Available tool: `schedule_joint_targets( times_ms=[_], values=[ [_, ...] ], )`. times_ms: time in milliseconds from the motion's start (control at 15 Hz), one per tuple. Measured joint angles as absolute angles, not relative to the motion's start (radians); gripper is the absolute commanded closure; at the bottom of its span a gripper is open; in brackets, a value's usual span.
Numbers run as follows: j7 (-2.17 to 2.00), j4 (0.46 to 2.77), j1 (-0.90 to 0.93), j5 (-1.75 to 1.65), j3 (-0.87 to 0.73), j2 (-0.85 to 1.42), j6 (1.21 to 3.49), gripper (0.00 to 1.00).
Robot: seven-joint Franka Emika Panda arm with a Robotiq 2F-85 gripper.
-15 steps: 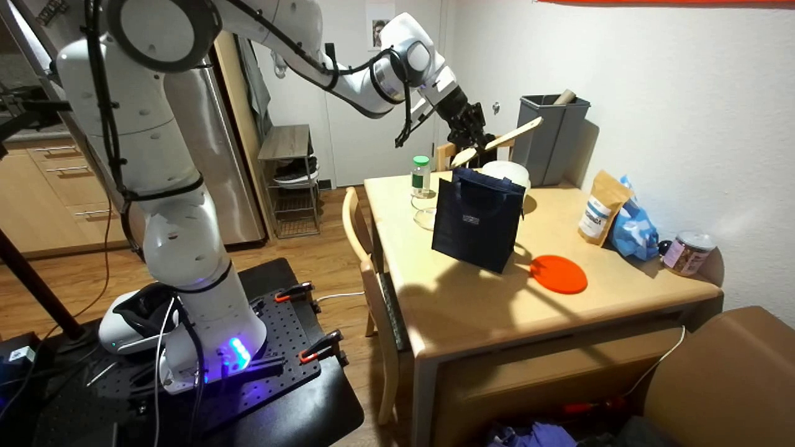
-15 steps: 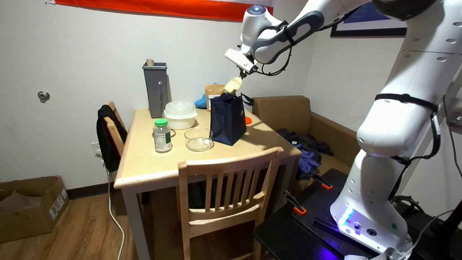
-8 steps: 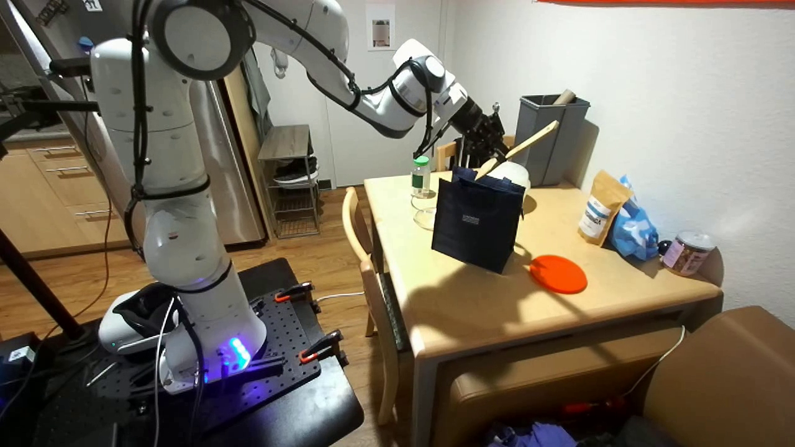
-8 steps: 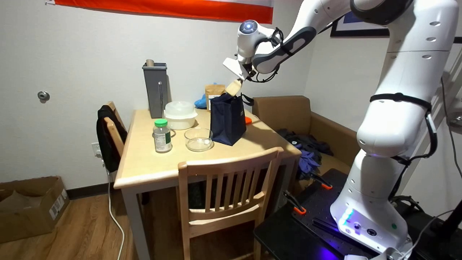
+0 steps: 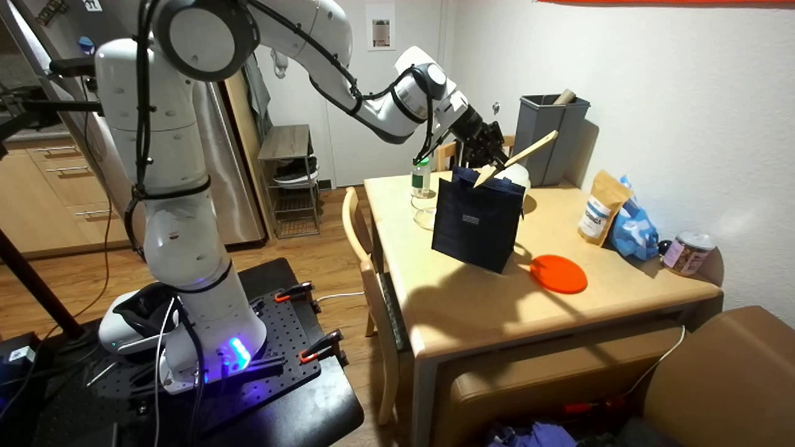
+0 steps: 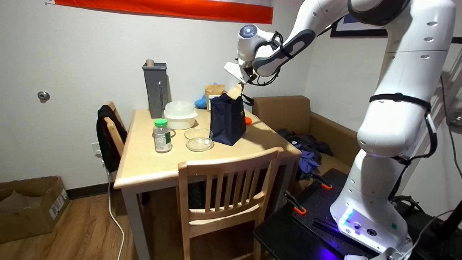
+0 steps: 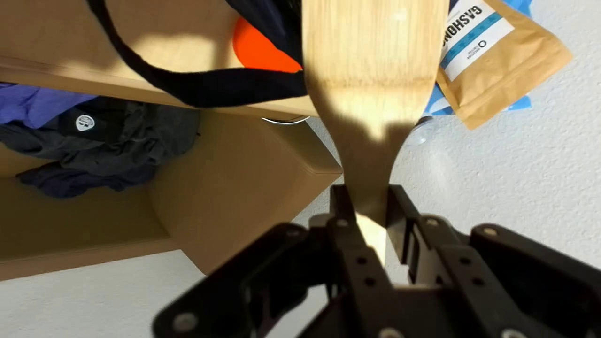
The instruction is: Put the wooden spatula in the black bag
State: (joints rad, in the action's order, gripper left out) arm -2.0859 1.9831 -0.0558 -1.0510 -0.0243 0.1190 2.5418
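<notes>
The end effector (image 7: 369, 206) is pinching the wooden spatula (image 7: 375, 89) by its neck, its 2 fingers standing close together and pressing on both sides of the wood. That hold is presumably serving to lead with the blade while the long handle is sticking out clear behind. The black bag (image 5: 475, 226) is standing upright on the tabletop (image 6: 144, 162), likely so that its mouth is facing up for something dropping in from above. The spatula is hanging right at that mouth: in both exterior views the blade is overlapping the bag's top edge, though whether it is dipping inside the rim I cannot tell. Its long axis is slanting, lying closer to level than to upright in an exterior view, with the blade pointing down at the bag and the handle's end pointing up, showing against the grey bin (image 5: 565, 149). That slant is probably calling for steepening before release.
</notes>
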Motion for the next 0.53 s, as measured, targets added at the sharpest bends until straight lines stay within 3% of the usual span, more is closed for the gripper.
schedule_joint_targets(
  times_ms=[533],
  values=[
    [-2.087, 2.027, -0.014, -1.147, -0.023, 0.118, 2.534, 0.94]
  ],
)
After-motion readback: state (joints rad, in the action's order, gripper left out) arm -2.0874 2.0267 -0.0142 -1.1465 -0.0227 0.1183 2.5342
